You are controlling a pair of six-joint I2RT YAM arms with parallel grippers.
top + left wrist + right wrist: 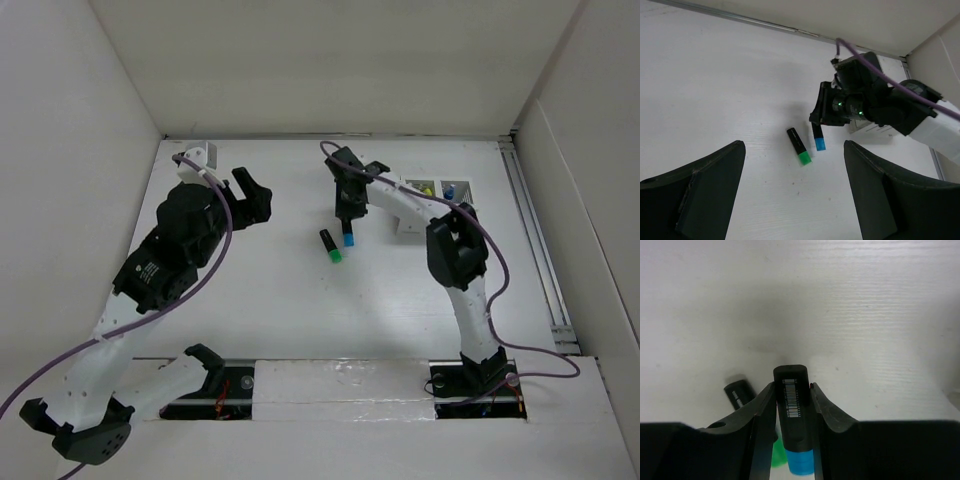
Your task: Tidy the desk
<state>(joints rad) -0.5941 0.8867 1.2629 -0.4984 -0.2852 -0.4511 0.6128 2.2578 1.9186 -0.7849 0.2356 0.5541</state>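
Note:
The desk [300, 300] is a broad white tabletop. My right gripper [347, 215] is shut on a black marker with a blue cap [349, 237]; the wrist view shows it [792, 410] squeezed between both fingers, and it also shows in the left wrist view [818, 139]. A black marker with a green cap [331, 246] lies on the desk just left of it, seen too in the left wrist view [798, 146] and partly in the right wrist view [740, 392]. My left gripper [255, 197] is open and empty, hovering left of both markers, its fingers [710, 185] wide apart.
A small white slotted organizer box [432, 205] stands behind the right arm, holding yellow and blue items. White walls enclose the desk on left, back and right. A rail [535, 240] runs along the right edge.

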